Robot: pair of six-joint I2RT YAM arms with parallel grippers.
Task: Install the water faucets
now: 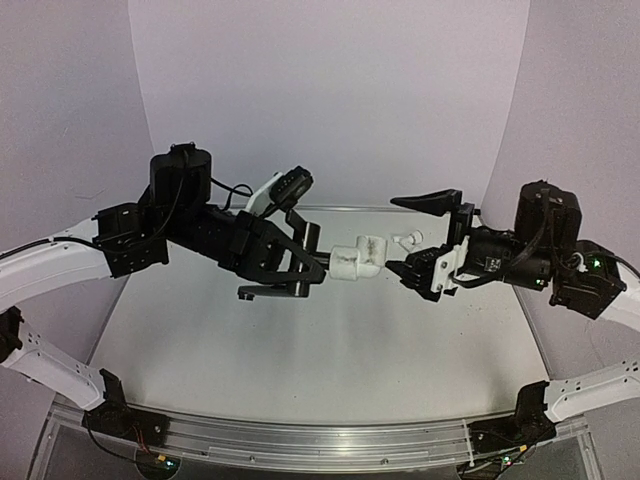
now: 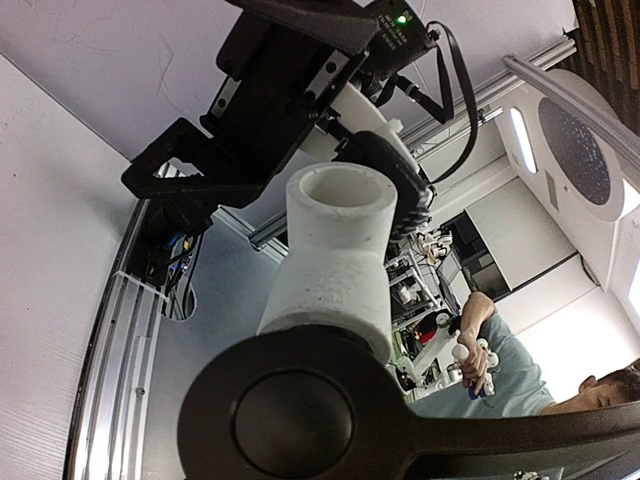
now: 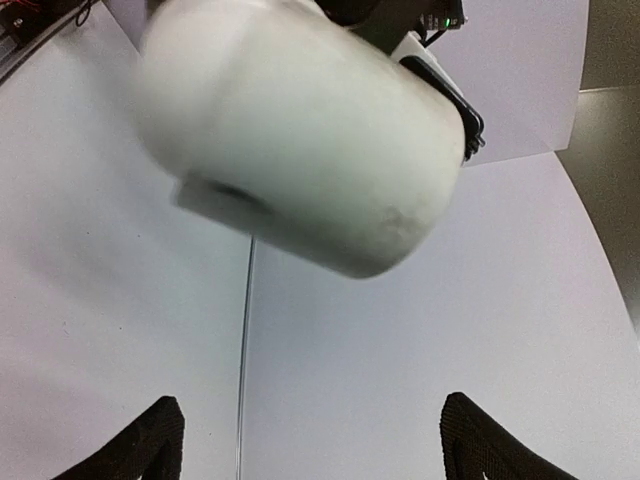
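We see the white elbow fitting (image 1: 356, 260) held up in mid-air, well above the desk (image 1: 330, 370), with the left gripper (image 1: 318, 262) closed on one end of it. Everything therefore hangs on that single grip. The right gripper (image 1: 396, 235) stands just beside the free end with its jaws spread wide and holding nothing. In the right wrist view its fingertips (image 3: 150, 445) sit far apart below the blurred bulk of the fitting. A small white piece lies on the desk far below those open jaws. We judge the single grip to be the first risk: with nothing else gripping the elbow, a nudge or a tilt could let it drop to the desk. The second risk is a push from the right arm that is off the fitting's axis, which could twist the elbow in the left jaws or lever it out altogether. The third is that the wrist camera sits so close that it gives little help in lining up, so the fingers could close on the wrong part. We cannot make out a dark grey faucet anywhere.
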